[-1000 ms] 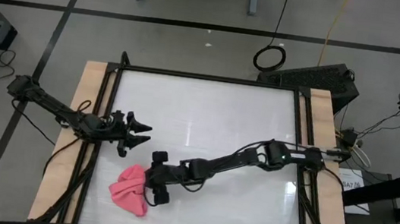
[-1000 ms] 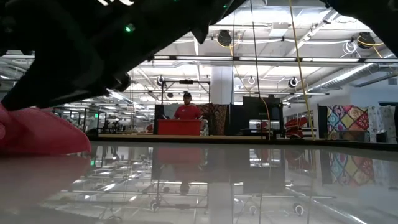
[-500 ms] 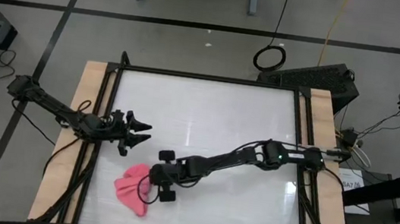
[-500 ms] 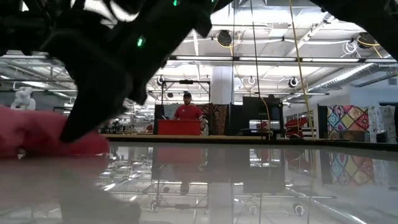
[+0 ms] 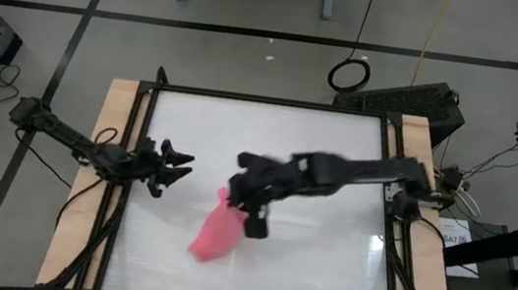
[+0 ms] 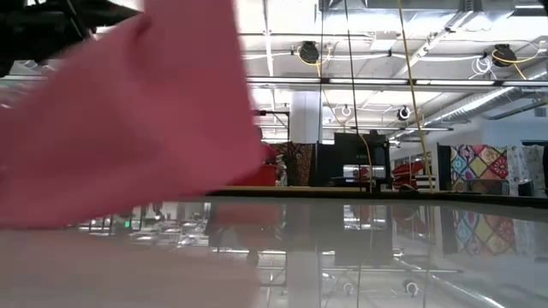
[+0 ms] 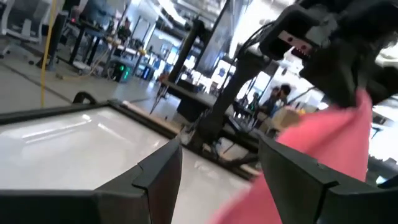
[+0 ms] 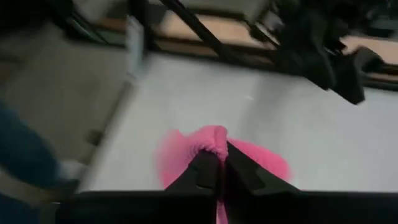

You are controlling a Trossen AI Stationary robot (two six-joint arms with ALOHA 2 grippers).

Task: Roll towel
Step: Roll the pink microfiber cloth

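The pink-red towel (image 5: pixel 212 234) hangs drawn out long below my right gripper (image 5: pixel 230 201), over the near-left part of the white table (image 5: pixel 319 142). The right gripper is shut on it. In the low view the towel (image 6: pixel 128 128) fills the left half. Whether its lower end touches the table, I cannot tell. My left gripper (image 5: pixel 180 165) stands open at the table's left side, a little left of the towel, with nothing between its fingers (image 7: pixel 155 180). The left wrist view shows the towel (image 7: pixel 323 155) hanging from the right gripper. My right gripper pinches a bunched fold of the towel (image 8: pixel 211 139) between its two fingers (image 8: pixel 200 169). Several gathered layers stand up past the fingertips. The fingers slant down from the table's right side. The rest of the towel hangs slack below and to the near left (image 5: pixel 205 245).
Wooden side boards (image 5: pixel 108 146) and black rails (image 5: pixel 388 220) run along the table's left and right edges. The table's far and right parts are bare white surface. A black box (image 5: pixel 413 100) and a cable coil (image 5: pixel 349 75) lie on the floor beyond the far edge.
My right gripper has shut on the crumpled towel and risen, going toward the table's far and right edges. The towel, a flat heap near the near-left corner before, is now pulled up and drawn out long below the gripper.
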